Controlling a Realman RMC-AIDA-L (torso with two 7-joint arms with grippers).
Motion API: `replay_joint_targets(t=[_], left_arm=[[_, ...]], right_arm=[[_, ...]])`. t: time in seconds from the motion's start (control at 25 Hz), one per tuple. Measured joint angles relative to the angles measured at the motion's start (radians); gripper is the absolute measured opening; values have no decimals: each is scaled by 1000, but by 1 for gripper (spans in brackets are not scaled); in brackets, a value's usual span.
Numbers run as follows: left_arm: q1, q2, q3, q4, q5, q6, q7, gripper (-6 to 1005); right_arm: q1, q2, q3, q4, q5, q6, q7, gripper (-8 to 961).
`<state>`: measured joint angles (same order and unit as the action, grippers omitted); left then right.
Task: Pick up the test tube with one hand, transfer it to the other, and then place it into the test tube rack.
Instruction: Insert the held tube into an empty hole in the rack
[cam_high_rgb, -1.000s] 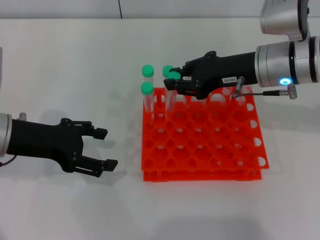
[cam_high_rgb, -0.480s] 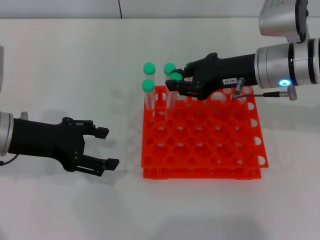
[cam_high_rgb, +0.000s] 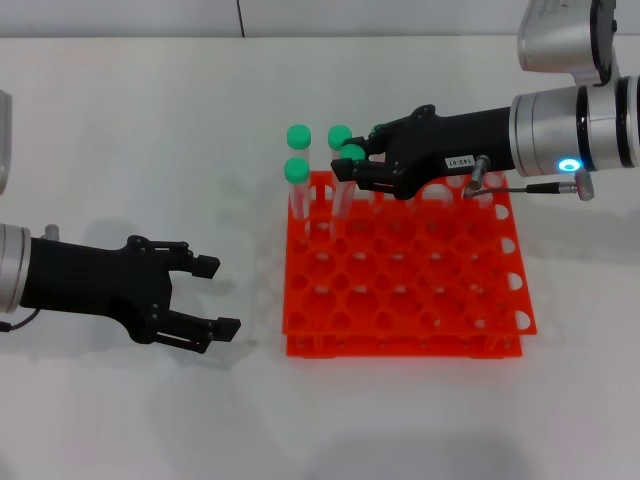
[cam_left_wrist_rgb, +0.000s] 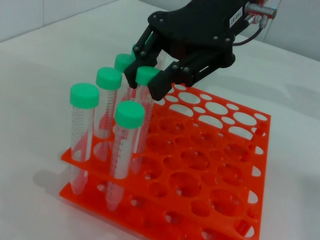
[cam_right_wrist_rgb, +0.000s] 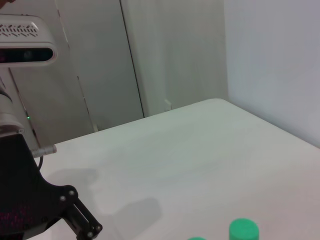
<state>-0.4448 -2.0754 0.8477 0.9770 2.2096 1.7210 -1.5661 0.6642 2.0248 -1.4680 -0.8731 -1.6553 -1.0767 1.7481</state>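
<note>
Test tube (cam_high_rgb: 347, 172): green cap between the fingers of the right tool (cam_high_rgb: 352, 165), which is closed on the tube just under the cap. Lower end stands in a hole near the far left corner of the test tube rack (cam_high_rgb: 405, 268). Long axis near upright, cap uppermost; in the left wrist view the tube (cam_left_wrist_rgb: 145, 100) leans slightly.

Right tool: black, white numbered sticker on its body, reaching in over the far edge of the rack from the rack's right side.

Neighbouring tubes: five more green-capped tubes stand in the same corner and along the far edge of the rack, all upright. Two sit in the rack's leftmost column (cam_high_rgb: 297, 150) (cam_high_rgb: 295, 185); the other three stand just behind the held tube, close to the tool's fingers.

Left tool (cam_high_rgb: 206, 296): black, unlabelled, low over the table (cam_high_rgb: 150, 130), well apart from the rack on its left side. Fingers spread wide, holding nothing.

Rack: orange-red, two tiers, remaining holes unfilled.
</note>
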Motion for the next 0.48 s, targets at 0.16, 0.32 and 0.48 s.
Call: replay_joint_targets(t=[0.16,0.32,0.48], left_arm=[[0,0,1,0,0,0,0,882],[0,0,1,0,1,0,0,882],[0,0,1,-3,1,0,0,882]], right_arm=[[0,0,0,-3,0,0,-1,349],[0,0,0,-3,0,1,-3,350],[0,0,0,-1,0,2,-11,351]])
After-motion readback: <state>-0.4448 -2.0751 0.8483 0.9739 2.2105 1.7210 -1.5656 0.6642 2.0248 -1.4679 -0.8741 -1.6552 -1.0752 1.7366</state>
